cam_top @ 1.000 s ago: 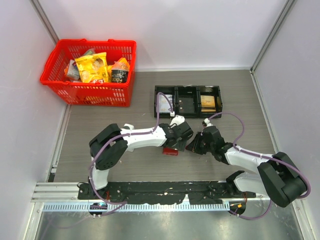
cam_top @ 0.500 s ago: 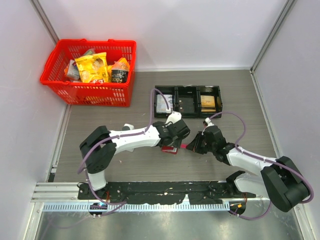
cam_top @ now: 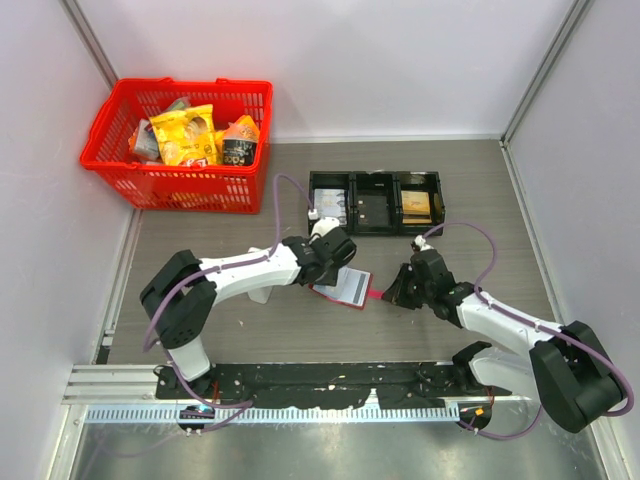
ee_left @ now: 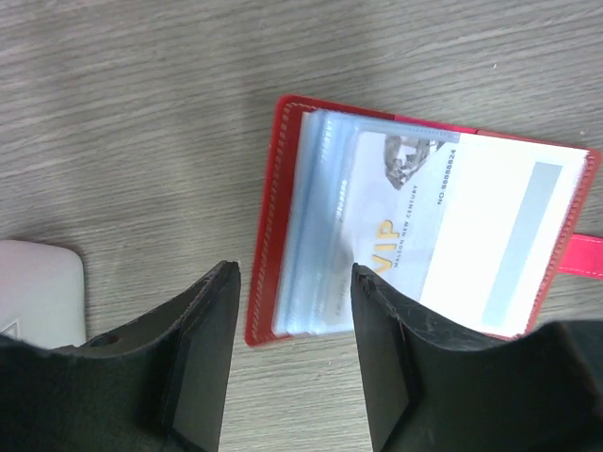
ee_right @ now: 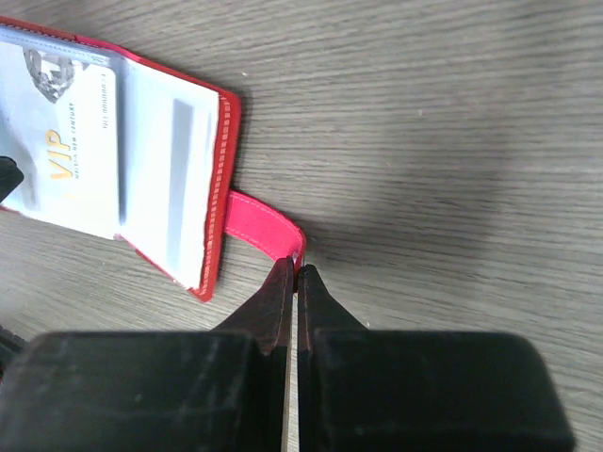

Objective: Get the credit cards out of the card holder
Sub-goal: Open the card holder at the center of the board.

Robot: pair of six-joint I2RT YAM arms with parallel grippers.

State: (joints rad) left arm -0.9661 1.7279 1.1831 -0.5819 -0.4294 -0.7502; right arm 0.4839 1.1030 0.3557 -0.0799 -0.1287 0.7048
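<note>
**Progress:** opening is done; no card is seen outside the sleeves.

**Card holder** [cam_top: 343,287]: it lies spread open and flat on the surface [ee_left: 141,94] between the two arms, inner side up. The clear sleeves [ee_left: 320,217] are stacked just inside the red cover's stitched edge.

**Credit cards:** a white VIP card [ee_left: 424,226] sits fully inside the top sleeve. A pale face with a grey stripe adjoins it, and I cannot tell whether that is a second card. How many cards lie in the lower sleeves is hidden.

**Right gripper** [ee_right: 295,268]: the jaws are pressed together on the tip of the red tab [ee_right: 264,231], which in my judgement anchors the holder.

**Left gripper** [ee_left: 294,273]: the jaws stand part-way apart over the holder's cover edge and sleeve stack. One finger overlaps the sleeves. Nothing is gripped, and contact cannot be confirmed.

**Unidentified:** a pale rounded corner [ee_left: 38,292] shows at the lower-left edge of the left wrist view. It could be a freed card or rig hardware.

**Outstanding:** every visible card is yet to be drawn from its sleeve and set down. I judge the task to be at an early stage, with the first extraction pending.
</note>
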